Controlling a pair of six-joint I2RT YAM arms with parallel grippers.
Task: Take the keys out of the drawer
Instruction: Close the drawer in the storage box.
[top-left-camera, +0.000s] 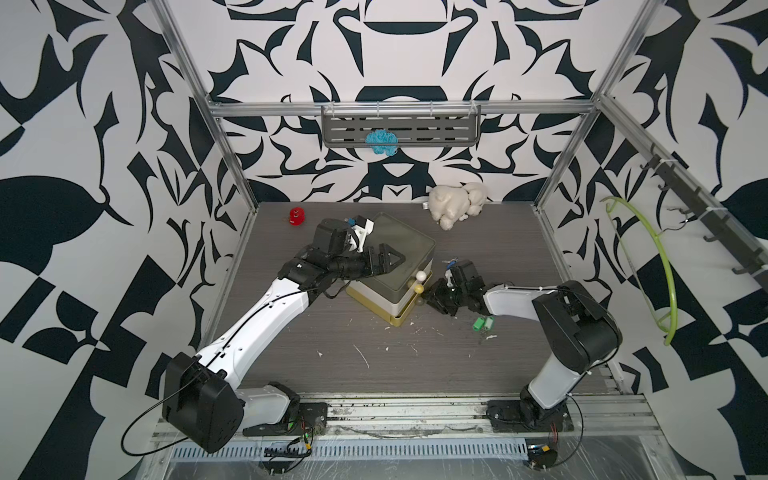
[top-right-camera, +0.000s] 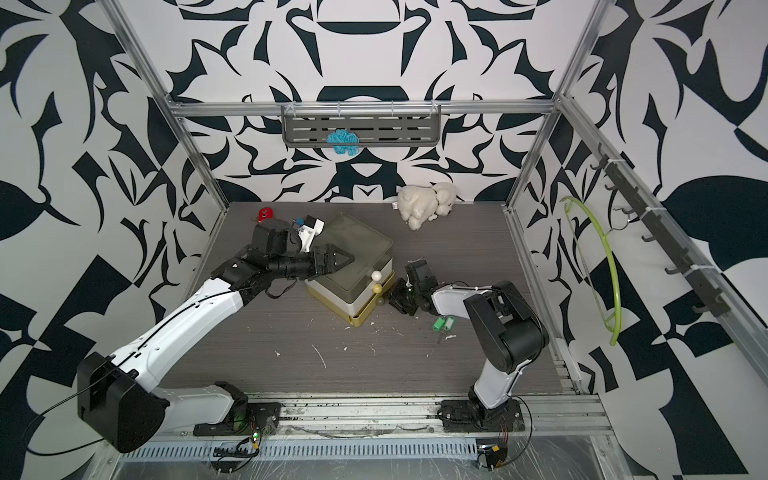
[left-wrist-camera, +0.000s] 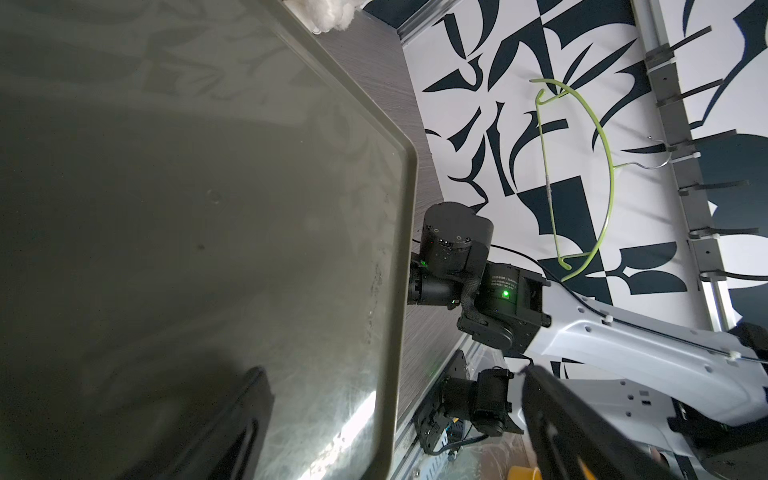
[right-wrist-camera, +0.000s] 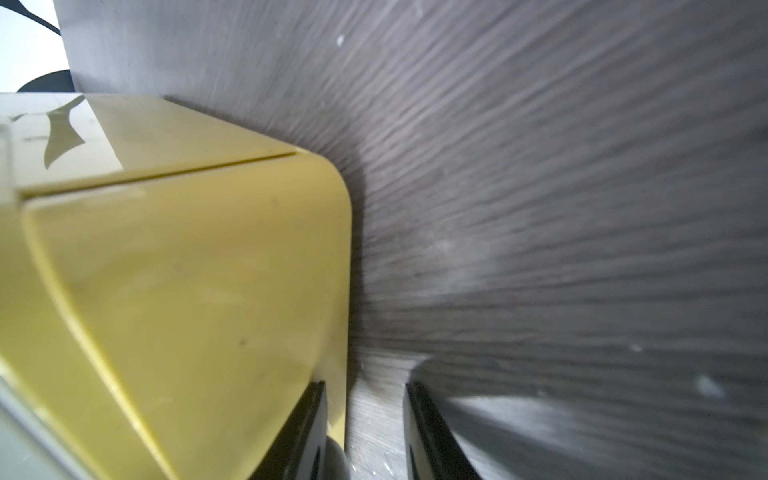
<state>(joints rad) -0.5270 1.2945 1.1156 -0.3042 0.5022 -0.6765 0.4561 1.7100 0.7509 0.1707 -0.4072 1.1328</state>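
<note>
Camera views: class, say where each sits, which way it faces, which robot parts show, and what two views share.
Top views: high in front, looking down and back; left arm and right arm show.
Left wrist: above the drawer unit, facing the right arm; own jaws show.
Right wrist: low beside the yellow drawer, facing along the table; own jaws show.
Shared: top views and left wrist show the hanger.
</note>
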